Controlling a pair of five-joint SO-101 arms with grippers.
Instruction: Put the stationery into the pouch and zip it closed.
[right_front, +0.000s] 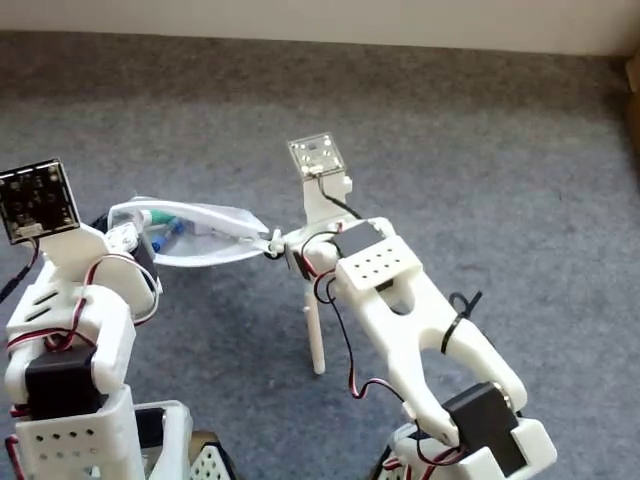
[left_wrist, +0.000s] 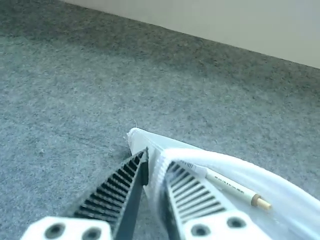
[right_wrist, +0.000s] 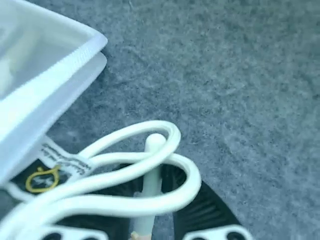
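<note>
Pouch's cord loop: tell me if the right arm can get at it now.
Probably yes: the cord loop lies right across the right claw, nothing between them, while the left claw holds the pouch at its other end.

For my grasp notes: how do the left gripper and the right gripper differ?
The left gripper clamps the pouch itself, the right gripper the white cord at its other end. A pen lies inside by the left gripper; by the right gripper lies a printed label. Both are shut, the pouch spanning between them.
</note>
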